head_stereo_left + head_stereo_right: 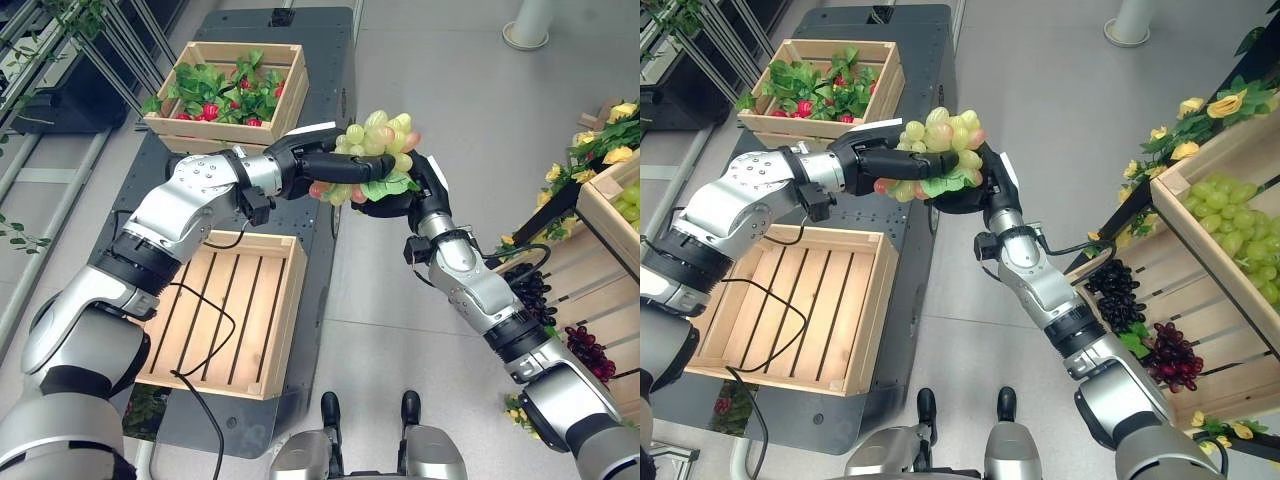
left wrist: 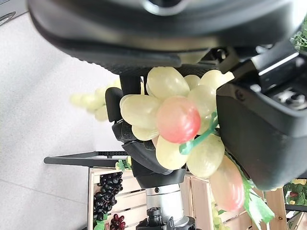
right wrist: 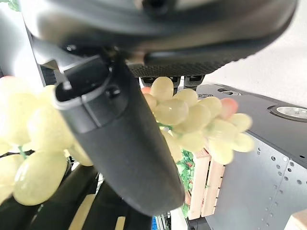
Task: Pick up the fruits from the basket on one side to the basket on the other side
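The left hand [image 1: 345, 165] is reaching across with fingers curled round a bunch of green grapes [image 1: 375, 150], while the right hand [image 1: 415, 190] is cupping the same bunch from below, fingers bent around it. The bunch is hanging in mid-air above the grey floor, beside an empty slatted crate [image 1: 225, 310]; a crate of radishes [image 1: 230, 90] is sitting farther off

Silver-grey arms, dark robot hands
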